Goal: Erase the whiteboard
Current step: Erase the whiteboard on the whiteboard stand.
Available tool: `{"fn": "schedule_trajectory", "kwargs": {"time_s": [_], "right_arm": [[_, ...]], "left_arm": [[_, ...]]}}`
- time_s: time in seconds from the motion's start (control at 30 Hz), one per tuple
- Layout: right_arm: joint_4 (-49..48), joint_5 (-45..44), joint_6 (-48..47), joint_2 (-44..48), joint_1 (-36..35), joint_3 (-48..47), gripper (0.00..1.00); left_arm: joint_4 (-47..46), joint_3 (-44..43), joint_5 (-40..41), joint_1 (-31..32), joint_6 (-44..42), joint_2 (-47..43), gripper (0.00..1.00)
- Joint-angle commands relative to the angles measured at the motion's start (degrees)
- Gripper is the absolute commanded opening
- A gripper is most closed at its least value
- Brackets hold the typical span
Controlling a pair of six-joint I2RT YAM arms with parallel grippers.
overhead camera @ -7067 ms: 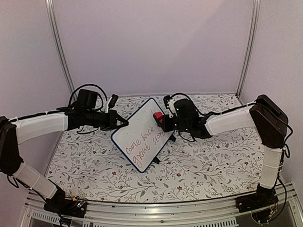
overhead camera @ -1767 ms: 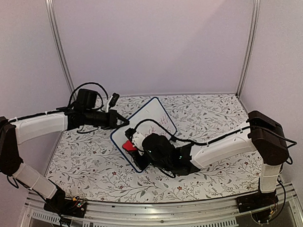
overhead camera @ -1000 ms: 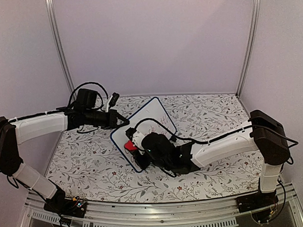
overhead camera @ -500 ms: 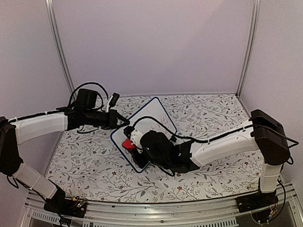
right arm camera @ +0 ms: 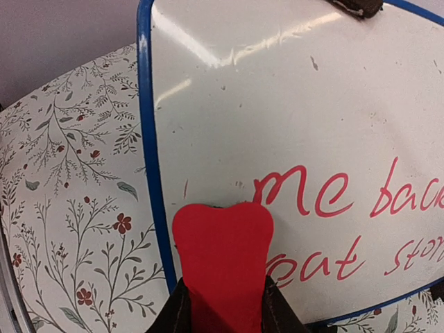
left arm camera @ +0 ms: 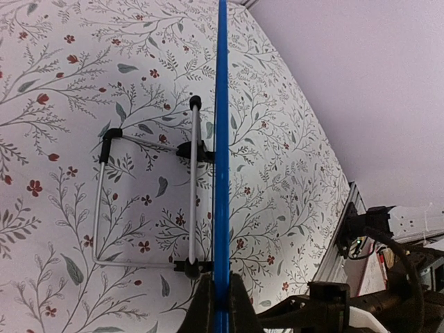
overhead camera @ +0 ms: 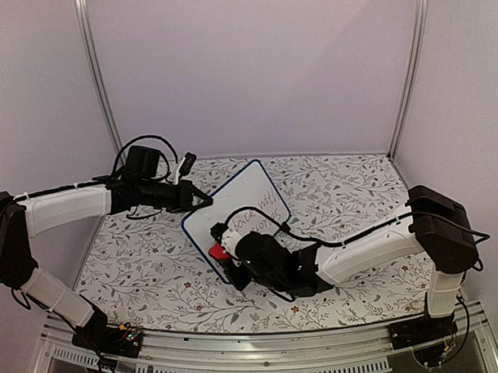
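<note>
My right claw (right arm camera: 223,309), gripping the red eraser (overhead camera: 219,250), has slid toward six o'clock, clearing the first letters; my left claw (left arm camera: 216,305) pinches the whiteboard (overhead camera: 249,190), and most writing (right arm camera: 347,198) remains.

- A lab test cell: plain lilac walls (overhead camera: 253,72) at 12 o'clock, metal corner posts (overhead camera: 95,77).
- Aluminium rail (overhead camera: 263,350) at 6 o'clock; floral tablecloth (overhead camera: 347,183).

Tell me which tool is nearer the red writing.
Right. The right tool holds the eraser beside the writing; the left tool clamps the board by its rim, away from it.
</note>
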State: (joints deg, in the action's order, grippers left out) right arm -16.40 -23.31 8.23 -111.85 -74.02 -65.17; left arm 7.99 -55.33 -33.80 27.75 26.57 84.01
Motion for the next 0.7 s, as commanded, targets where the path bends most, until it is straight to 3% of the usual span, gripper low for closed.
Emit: {"fn": "schedule_trajectory", "kwargs": {"time_s": [0.0, 0.23, 0.67], "right_arm": [[3.57, -0.35, 1.75, -0.66, -0.41, 2.78, 0.24], [3.62, -0.69, 2.49, 0.18, -0.51, 3.89, 0.24], [3.74, -3.14, -3.44, -1.47, -0.55, -4.84, 0.24]], "left_arm": [[-1.58, -0.65, -1.93, 1.31, 0.38, -1.46, 0.00], [-1.59, -0.66, -2.08, 1.26, 0.35, -1.23, 0.00], [-1.60, -0.66, -2.14, 1.31, 0.31, -1.13, 0.00]]}}
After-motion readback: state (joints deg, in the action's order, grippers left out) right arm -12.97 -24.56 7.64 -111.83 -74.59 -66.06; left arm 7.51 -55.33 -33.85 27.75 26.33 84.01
